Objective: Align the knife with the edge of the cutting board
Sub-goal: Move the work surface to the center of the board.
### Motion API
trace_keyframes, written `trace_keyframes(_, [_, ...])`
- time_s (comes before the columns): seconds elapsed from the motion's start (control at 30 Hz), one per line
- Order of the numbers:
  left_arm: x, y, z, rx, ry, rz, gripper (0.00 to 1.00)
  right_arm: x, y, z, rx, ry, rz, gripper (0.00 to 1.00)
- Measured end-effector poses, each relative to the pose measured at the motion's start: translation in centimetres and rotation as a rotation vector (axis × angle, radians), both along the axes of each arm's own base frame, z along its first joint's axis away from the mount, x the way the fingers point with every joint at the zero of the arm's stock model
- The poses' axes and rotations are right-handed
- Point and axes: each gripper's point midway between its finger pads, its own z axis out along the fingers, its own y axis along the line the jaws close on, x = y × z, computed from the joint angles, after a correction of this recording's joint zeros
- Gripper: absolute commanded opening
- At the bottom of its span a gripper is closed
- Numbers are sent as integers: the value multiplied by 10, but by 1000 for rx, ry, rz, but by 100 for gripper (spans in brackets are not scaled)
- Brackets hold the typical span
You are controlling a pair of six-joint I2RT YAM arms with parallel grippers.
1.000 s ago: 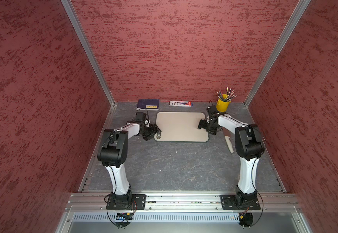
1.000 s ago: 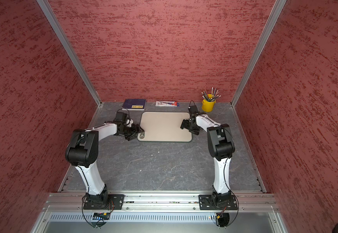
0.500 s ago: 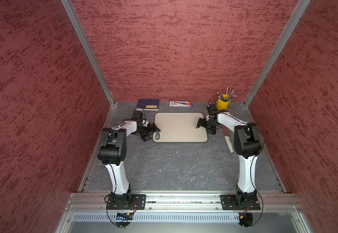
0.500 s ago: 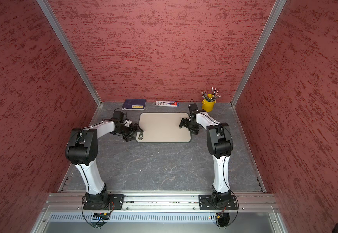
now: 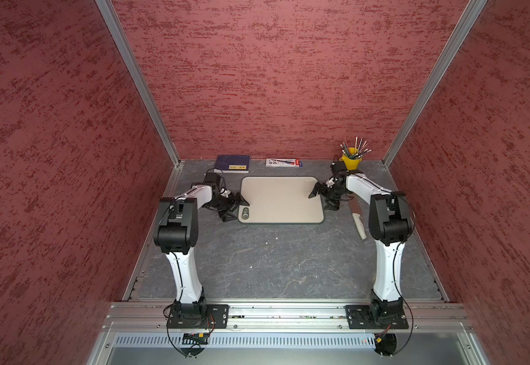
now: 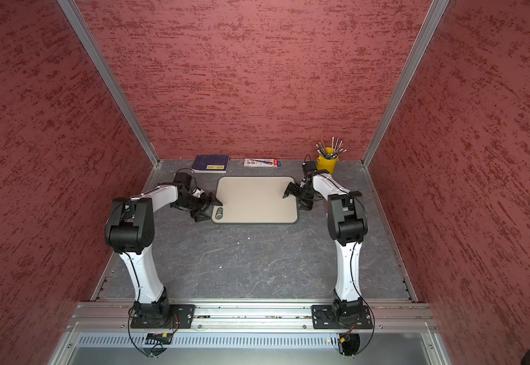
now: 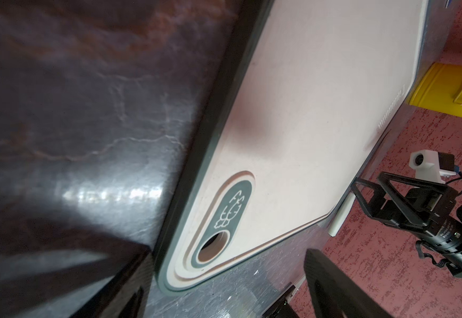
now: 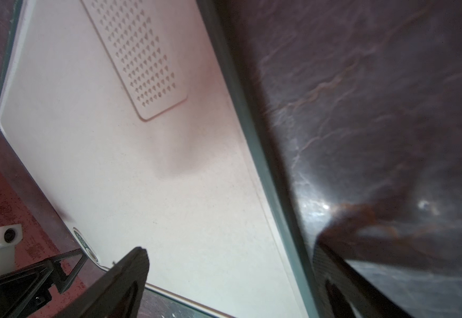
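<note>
Our left end effector (image 5: pixel 237 209) and right end effector (image 5: pixel 318 203) are spread wide, holding nothing, flanking the cutting board (image 5: pixel 281 199); knife (image 5: pixel 359 222) lies nearby.

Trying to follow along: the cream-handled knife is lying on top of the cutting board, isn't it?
Not quite. The cream-handled knife is lying on the grey table, just off the right edge of the cutting board. A top view shows it.

Left pincer (image 5: pixel 239 211) opened wider, right pincer (image 5: pixel 319 202) too; cutting board (image 5: pixel 281 202) shifted slightly leftward.
</note>
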Motion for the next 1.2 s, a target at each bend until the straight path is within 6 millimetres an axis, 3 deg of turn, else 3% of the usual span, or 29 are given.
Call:
trace_keyframes(0.53, [2,-22,0,20,-12,-54,90,2,-15,-3,-34,-11,-38,98])
trace_keyframes(0.8, [5,-20,1,40,-1,-52,100,1,-19,0,-70,-25,-24,98])
trace_keyframes(1.0, [7,-14,3,74,-7,-40,100,2,-24,17,-105,-68,-11,98])
trace_keyframes(1.2, [13,12,18,132,-43,20,100,7,-37,37,-166,-115,-18,98])
